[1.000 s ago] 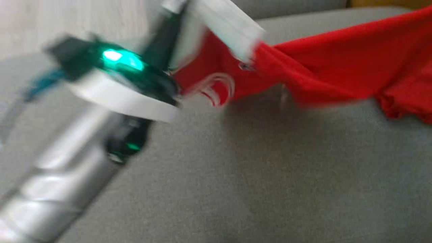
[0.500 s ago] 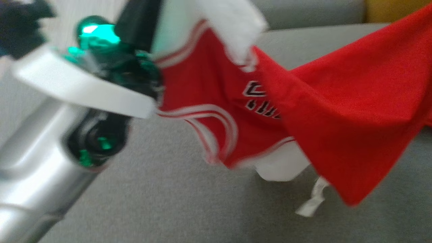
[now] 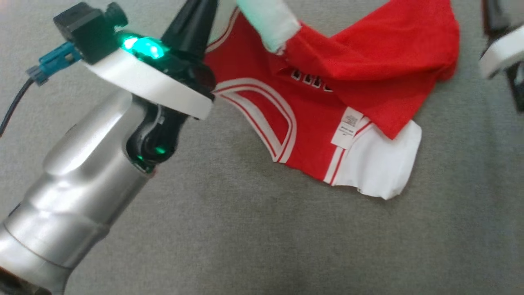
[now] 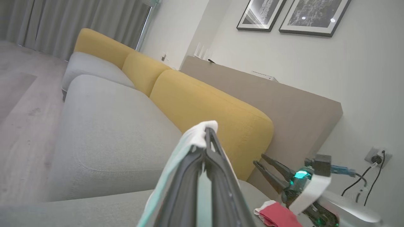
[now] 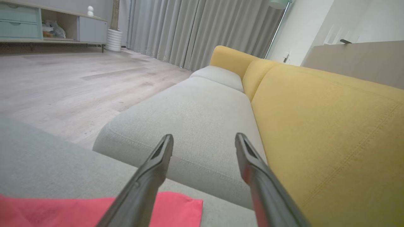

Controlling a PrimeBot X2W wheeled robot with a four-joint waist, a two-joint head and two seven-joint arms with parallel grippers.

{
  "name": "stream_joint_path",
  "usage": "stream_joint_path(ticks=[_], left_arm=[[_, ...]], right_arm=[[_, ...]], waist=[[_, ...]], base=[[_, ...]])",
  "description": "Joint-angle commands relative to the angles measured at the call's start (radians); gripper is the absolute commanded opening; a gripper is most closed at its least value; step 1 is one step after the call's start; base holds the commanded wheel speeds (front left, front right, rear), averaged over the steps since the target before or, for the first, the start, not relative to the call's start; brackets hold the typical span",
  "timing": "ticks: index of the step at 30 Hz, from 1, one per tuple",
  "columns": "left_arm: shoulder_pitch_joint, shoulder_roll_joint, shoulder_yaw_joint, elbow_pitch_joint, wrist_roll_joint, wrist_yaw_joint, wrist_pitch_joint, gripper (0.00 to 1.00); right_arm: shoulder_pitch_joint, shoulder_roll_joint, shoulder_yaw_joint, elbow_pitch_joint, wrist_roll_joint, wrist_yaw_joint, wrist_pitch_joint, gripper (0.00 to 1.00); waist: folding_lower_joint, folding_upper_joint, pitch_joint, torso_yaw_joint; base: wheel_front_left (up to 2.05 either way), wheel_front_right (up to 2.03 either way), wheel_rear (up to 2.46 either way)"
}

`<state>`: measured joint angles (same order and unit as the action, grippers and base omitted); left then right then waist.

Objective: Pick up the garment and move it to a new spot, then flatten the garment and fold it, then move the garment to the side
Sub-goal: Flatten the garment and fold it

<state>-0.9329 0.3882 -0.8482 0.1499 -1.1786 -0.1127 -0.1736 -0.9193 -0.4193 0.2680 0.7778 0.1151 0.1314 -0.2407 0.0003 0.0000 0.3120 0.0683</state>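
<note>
Over the grey cushion [image 3: 245,237], our left gripper [image 4: 208,142] pinches the garment [image 3: 311,123] — its red end reaches toward our right gripper [image 5: 203,142], splayed and empty.

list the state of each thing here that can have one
garment, rumpled, red part folded over itself, lying on the sofa cushion, one white edge lifted
left gripper, shut on the garment's white edge
right gripper, open, holding nothing
</note>
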Motion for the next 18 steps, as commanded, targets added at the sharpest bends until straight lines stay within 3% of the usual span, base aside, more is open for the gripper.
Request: stream_joint_path(ticks=[1, 5, 10, 18], left_arm=[[-0.060, 0.026, 0.046, -0.004, 0.016, -0.008, -0.018, 0.00], [-0.064, 0.030, 0.051, 0.072, 0.032, -0.012, -0.043, 0.00], [-0.069, 0.030, 0.059, 0.132, 0.035, -0.015, -0.060, 0.00], [-0.083, 0.025, 0.058, 0.169, 0.033, -0.017, -0.071, 0.00]], right_arm=[[0.041, -0.009, 0.016, -0.040, 0.005, -0.001, -0.015, 1.00], [0.187, -0.001, 0.088, -0.163, 0.046, -0.001, -0.020, 1.00], [0.386, -0.035, 0.224, -0.333, 0.076, -0.001, -0.021, 1.00], [0.458, -0.060, 0.324, -0.334, -0.015, -0.001, -0.021, 1.00]], waist=[[-0.0003, 0.0000, -0.014, -0.018], [-0.0003, 0.0000, -0.025, -0.039], [-0.0003, 0.0000, -0.029, -0.053], [-0.0003, 0.0000, -0.028, -0.064]], base=[[0.00, 0.00, 0.00], [0.00, 0.00, 0.00], [0.00, 0.00, 0.00], [0.00, 0.00, 0.00]])
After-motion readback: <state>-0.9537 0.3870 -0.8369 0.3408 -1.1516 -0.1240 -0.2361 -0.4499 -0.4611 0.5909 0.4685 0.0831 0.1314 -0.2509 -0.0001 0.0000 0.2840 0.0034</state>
